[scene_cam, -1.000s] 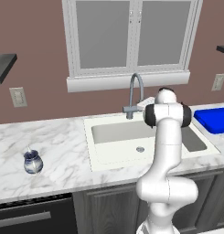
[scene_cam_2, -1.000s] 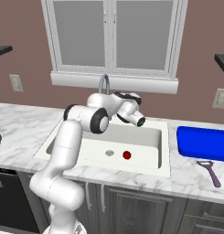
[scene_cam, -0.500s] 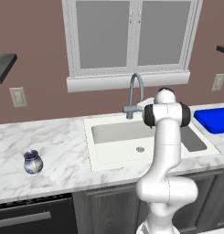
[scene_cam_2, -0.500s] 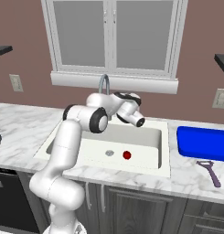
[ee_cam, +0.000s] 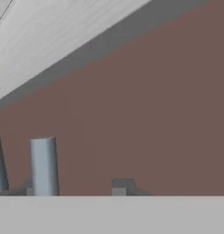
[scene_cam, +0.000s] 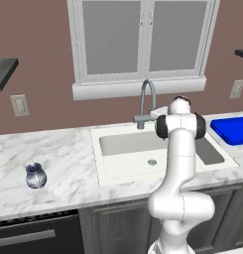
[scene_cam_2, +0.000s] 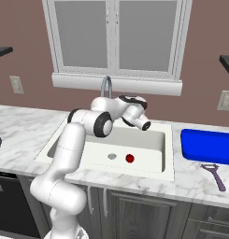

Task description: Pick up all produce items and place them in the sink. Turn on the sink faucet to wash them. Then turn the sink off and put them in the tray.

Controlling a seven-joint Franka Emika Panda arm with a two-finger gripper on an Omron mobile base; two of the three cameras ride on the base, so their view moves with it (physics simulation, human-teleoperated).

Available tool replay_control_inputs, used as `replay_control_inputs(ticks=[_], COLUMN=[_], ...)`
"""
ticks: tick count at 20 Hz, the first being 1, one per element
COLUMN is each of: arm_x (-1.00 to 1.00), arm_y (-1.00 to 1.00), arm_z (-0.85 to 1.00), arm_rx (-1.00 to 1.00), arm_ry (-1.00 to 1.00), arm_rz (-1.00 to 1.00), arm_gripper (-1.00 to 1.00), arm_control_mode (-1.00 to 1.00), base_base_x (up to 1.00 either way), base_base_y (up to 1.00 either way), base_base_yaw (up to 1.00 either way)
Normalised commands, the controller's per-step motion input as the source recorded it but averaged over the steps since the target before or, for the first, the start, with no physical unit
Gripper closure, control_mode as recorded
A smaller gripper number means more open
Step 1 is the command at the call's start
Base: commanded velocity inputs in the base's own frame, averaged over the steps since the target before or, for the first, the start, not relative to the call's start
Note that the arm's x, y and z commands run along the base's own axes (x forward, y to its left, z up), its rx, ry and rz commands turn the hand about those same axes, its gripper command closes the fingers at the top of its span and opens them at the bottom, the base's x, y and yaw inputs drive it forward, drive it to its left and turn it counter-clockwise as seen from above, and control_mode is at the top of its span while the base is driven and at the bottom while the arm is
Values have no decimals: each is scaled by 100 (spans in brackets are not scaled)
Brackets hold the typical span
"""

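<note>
Fruit [scene_cam_2: 130,158], small, round and glossy red, lies on the floor of the white sink [scene_cam_2: 153,140], just beside the round metal drain [scene_cam_2: 112,156]. The white arm reaches across the basin with its pincer [scene_cam_2: 145,124] held above the rear right part of the sink, near the grey gooseneck faucet [scene_cam: 147,101]; whether the pincer is open or closed cannot be told, and nothing is seen in it. A bright blue tray [scene_cam_2: 207,145] rests on the marble tabletop [scene_cam: 68,163] right of the sink, a purple peeler [scene_cam_2: 214,175] before it, a blue-and-white jar [scene_cam: 35,176] far left.
</note>
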Motion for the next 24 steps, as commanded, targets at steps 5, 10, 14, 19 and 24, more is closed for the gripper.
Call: replay_control_inputs(ticks=[5, 10, 14, 19, 24], arm_x=[16, 15, 15, 15, 15], arm_y=[-63, -64, -63, -61, -54], arm_z=[-9, -13, -17, -19, -17], arm_rx=[8, 8, 7, 7, 7], arm_ry=[4, 4, 4, 5, 6], arm_rz=[0, 0, 0, 0, 0], arm_gripper=[100, 100, 100, 100, 100], arm_control_mode=[-100, -100, -100, -100, -100], base_base_x=[0, 0, 0, 0, 0], base_base_y=[0, 0, 0, 0, 0], base_base_yaw=[0, 0, 0, 0, 0])
